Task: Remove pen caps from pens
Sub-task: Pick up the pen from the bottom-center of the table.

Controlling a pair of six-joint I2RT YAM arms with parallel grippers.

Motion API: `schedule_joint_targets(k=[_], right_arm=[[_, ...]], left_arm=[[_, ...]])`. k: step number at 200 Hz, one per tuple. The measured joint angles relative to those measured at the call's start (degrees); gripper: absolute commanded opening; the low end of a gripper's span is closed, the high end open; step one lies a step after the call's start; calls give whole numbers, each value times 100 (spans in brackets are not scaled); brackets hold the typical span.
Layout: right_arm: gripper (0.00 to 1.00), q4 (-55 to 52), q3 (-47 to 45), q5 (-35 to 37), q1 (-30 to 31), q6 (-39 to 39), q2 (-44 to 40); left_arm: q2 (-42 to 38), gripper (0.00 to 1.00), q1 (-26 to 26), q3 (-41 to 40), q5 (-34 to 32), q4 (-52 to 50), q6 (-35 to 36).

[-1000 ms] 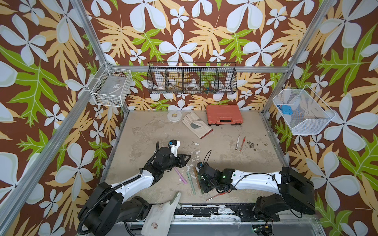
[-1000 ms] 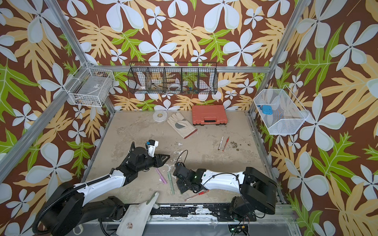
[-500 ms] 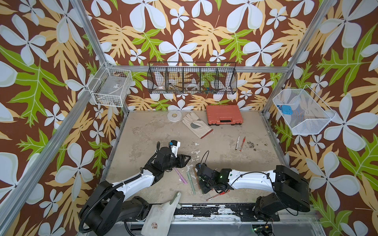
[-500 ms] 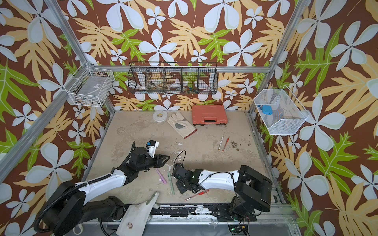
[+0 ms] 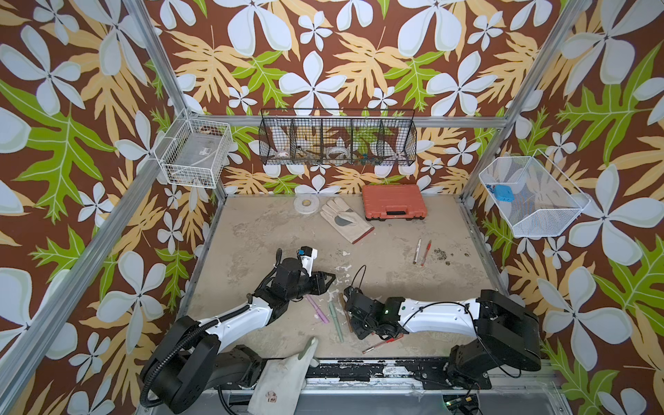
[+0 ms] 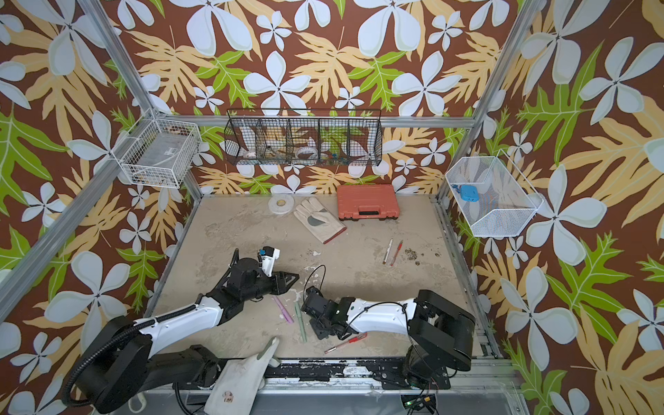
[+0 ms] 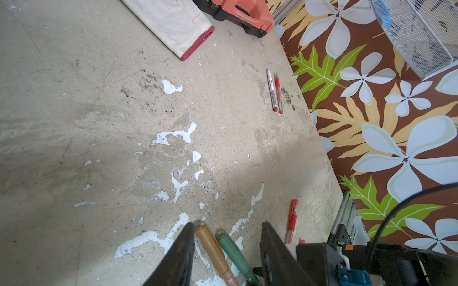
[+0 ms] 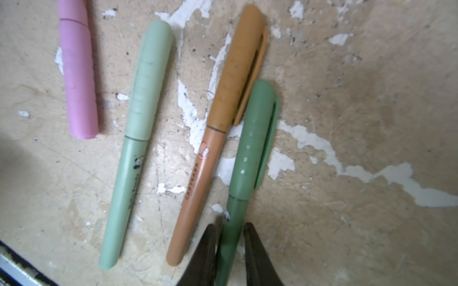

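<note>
**Caps on at the pen bench (image 5: 269, 237).** At 6 o'clock, between the two arms, the pale green pen (image 8: 133, 148), the brown pen (image 8: 218, 118) and the dark green pen (image 8: 247, 158) lie side by side, each with its cap seated. The pink pen (image 8: 76, 74) lies just beside them toward 9 o'clock, and its barrel end is cut off in the right wrist view.

The right gripper (image 8: 231, 247) has its fingers (image 8: 257, 257) set against both sides of the dark green pen's barrel. As far as that view shows they are gripping it, with the pen flat on the bench. The left gripper (image 7: 227, 224) hangs at the cap ends of the brown and dark green pens, its fingers (image 7: 178, 257) spread and holding nothing.

A red pen (image 7: 293, 213) at 5 o'clock wears its cap. At 3 o'clock a white marker (image 7: 271, 91) and a second red pen (image 7: 278, 96) lie together, well apart from the rest. They seem bare-tipped but are too small to be sure.

No loose cap shows anywhere. Judged from this, little of the job is finished. At least four caps are left to pull, and the dark green cap (image 8: 261, 128) looks first in line.
</note>
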Motion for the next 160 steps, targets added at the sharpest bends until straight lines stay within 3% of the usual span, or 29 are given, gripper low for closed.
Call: schedule_joint_targets(k=[34, 57, 125, 160], right_arm=[[11, -2, -37, 221, -90, -31, -9], [10, -4, -76, 234, -367, -70, -109], [10, 70, 463, 260, -1698, -678, -1185], [5, 699, 651, -227, -2302, -1117, -1692]], left_arm=[[-114, 47, 0, -4, -111, -11, 0], [-267, 52, 0, -33, -258, -44, -2], [-415, 56, 0, 302, -592, -13, -256], [-562, 60, 0, 758, -579, 387, -501]])
